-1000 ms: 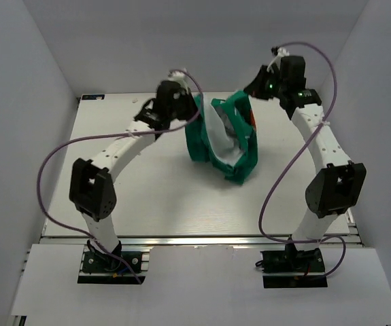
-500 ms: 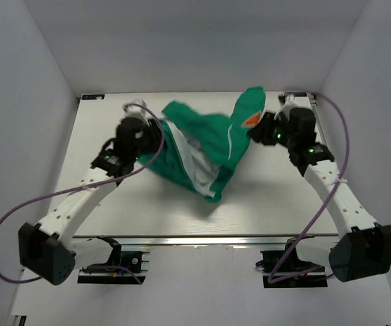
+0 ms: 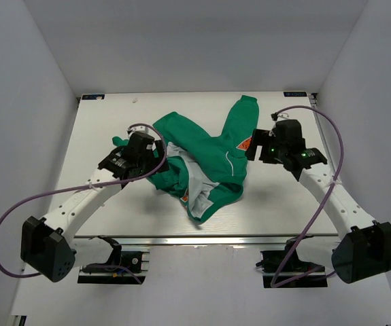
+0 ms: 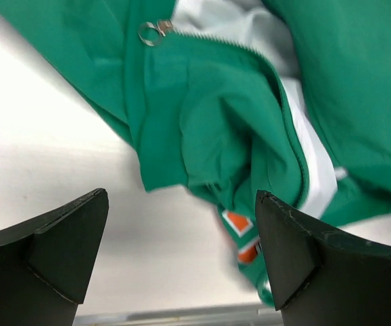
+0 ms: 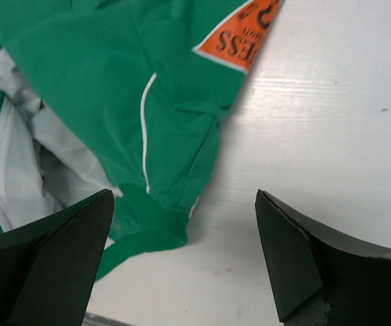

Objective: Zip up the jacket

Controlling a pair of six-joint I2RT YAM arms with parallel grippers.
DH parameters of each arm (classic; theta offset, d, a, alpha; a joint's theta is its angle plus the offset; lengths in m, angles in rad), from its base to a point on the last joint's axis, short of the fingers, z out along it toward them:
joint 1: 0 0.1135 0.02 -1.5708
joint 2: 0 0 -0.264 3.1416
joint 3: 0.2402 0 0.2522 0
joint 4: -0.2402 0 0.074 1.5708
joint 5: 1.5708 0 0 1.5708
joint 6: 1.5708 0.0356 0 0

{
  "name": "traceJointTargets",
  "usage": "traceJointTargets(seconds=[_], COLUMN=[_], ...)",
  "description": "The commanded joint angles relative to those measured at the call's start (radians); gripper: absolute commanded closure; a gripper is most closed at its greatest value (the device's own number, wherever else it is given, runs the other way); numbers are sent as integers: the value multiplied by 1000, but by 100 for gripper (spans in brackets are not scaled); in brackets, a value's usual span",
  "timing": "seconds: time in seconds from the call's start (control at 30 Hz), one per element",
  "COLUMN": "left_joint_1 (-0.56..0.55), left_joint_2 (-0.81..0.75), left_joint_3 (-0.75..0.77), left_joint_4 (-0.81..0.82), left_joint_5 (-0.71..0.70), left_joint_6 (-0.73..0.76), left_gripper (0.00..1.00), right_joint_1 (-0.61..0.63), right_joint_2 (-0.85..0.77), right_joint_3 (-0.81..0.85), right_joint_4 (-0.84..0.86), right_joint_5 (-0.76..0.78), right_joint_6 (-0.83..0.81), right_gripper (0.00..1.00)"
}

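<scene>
The green jacket (image 3: 202,159) lies crumpled and unzipped on the table, pale lining (image 3: 198,187) showing, one sleeve stretched toward the back right. An orange patch (image 3: 245,144) marks that sleeve. My left gripper (image 3: 157,157) hovers at the jacket's left edge, open and holding nothing. In the left wrist view the jacket (image 4: 215,102) with its metal zip pull (image 4: 151,30) sits beyond my left gripper (image 4: 181,231). My right gripper (image 3: 253,147) stands open beside the sleeve patch. In the right wrist view my right gripper (image 5: 185,238) frames bare table and the jacket's (image 5: 113,68) edge, with the patch (image 5: 243,34) above.
The white table (image 3: 283,204) is boxed in by white walls on the left, right and back. A metal rail (image 3: 209,239) runs along its near edge. Purple cables loop beside both arms.
Both grippers held the jacket lifted above the table a second ago. They came down and forward and opened. The jacket has dropped and spread in a crumpled heap.
</scene>
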Motion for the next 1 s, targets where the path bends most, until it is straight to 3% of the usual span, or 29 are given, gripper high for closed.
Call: traceJointTargets(seconds=[0.0, 0.17, 0.3, 0.4, 0.43, 0.47, 0.57, 0.6, 0.67, 0.7, 0.83, 0.9, 0.93, 0.97], left_joint_1=[0, 31, 126, 153, 164, 187, 230, 247, 259, 271, 313, 348, 362, 371], left_joint_2=[63, 242, 362, 423, 434, 452, 486, 517, 552, 570, 632, 637, 638, 637], left_joint_3=[47, 150, 186, 173, 166, 144, 115, 107, 112, 118, 115, 110, 103, 98], left_joint_4=[5, 31, 98, 126, 138, 175, 262, 276, 277, 261, 201, 160, 151, 137], left_joint_5=[-102, -168, -22, -34, -30, -24, 35, 38, 15, 3, -89, -105, -106, -102], left_joint_6=[-13, -28, -30, -40, -42, -43, -40, -42, -42, -43, -77, -103, -120, -125], left_gripper=[2, 2, 3, 6, 6, 6, 10, 16, 26, 41, 71, 83, 96, 100], right_joint_1=[78, 172, 218, 232, 232, 230, 229, 226, 198, 180, -4, -50, -66, -87], right_joint_2=[5, 42, 108, 156, 169, 194, 241, 251, 280, 286, 311, 323, 337, 344], right_joint_3=[-4, -79, -124, -160, -168, -170, -148, -139, -101, -92, -75, -52, -43, -27], right_joint_4=[-57, -37, -11, 67, 82, 98, 107, 98, 31, 12, -43, -63, -65, -66], right_joint_5=[49, 45, 33, 16, 13, 17, 92, 115, 204, 227, 258, 301, 324, 344], right_joint_6=[-6, 33, 77, 118, 125, 132, 158, 166, 191, 191, 172, 165, 159, 148], right_gripper=[11, 11, 11, 14, 18, 32, 57, 73, 92, 100, 100, 100, 100, 100])
